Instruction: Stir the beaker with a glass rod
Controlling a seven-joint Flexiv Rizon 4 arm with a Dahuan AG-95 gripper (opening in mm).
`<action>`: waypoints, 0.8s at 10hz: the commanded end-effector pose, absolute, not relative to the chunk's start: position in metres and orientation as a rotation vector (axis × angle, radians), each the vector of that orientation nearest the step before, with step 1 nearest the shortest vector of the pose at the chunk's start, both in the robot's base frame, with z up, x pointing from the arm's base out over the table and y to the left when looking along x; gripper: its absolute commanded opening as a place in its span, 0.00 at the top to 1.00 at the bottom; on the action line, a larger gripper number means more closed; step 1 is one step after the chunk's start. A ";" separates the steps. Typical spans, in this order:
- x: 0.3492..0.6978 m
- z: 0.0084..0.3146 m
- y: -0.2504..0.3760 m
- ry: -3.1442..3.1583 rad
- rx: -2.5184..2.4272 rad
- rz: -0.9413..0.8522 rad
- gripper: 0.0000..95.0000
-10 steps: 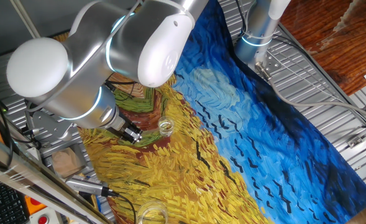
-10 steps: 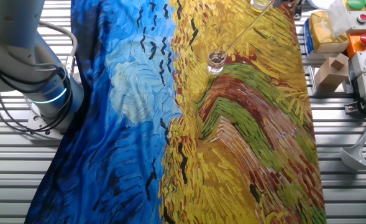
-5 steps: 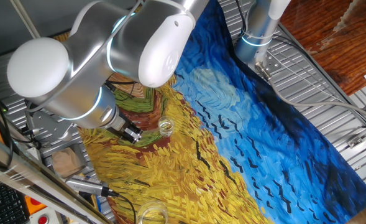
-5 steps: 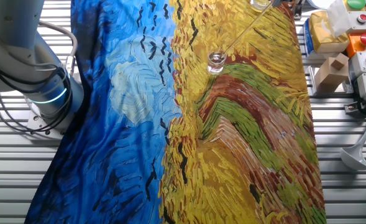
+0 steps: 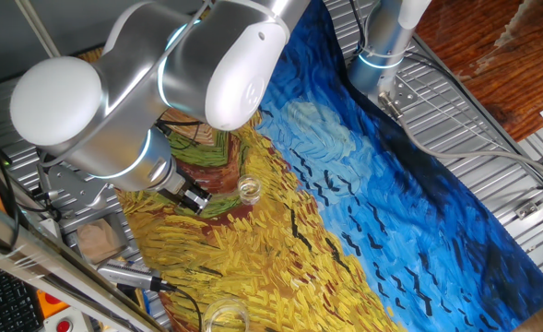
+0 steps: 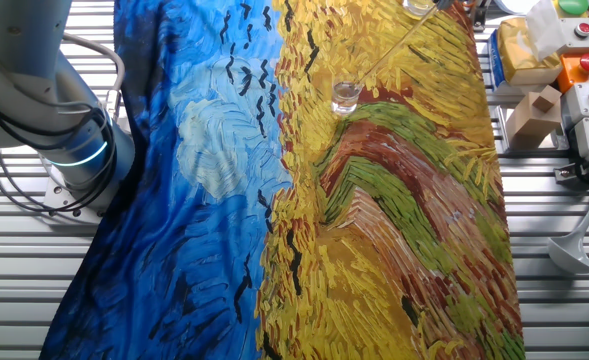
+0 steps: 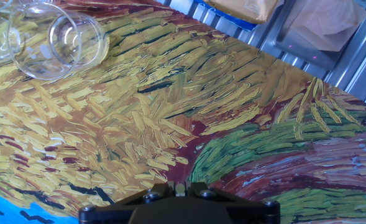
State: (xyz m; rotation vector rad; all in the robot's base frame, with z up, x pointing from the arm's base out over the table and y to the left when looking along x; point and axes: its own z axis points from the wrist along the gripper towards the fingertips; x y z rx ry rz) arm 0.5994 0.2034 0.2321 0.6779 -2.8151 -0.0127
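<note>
Obstacles on the table (image 6: 394,250): the beaker (image 6: 346,96) stands upright mid-cloth, with the glass rod (image 6: 394,47) slanting into it from the far edge. The wider glass vessel (image 5: 225,316) sits near one edge. Remaining painted cloth (image 6: 214,200) is open. Boxes (image 6: 534,110) crowd the side rail.

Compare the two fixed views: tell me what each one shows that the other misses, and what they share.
Only the view with the arm in the foreground shows the arm's big grey and white joints looming over the table, beside the beaker.

Only the other fixed view shows the thin glass rod slanting down to the beaker, and the orange button box.

Both show the beaker upright on the painted cloth.
</note>
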 end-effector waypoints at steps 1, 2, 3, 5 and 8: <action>0.599 0.232 0.203 -2.813 0.682 -0.014 1.00; 0.599 0.232 0.203 -2.813 0.683 -0.015 1.00; 0.599 0.232 0.203 -2.813 0.684 -0.016 1.00; 0.599 0.232 0.203 -2.813 0.687 -0.019 1.00; 0.598 0.234 0.201 -2.812 0.705 -0.022 1.00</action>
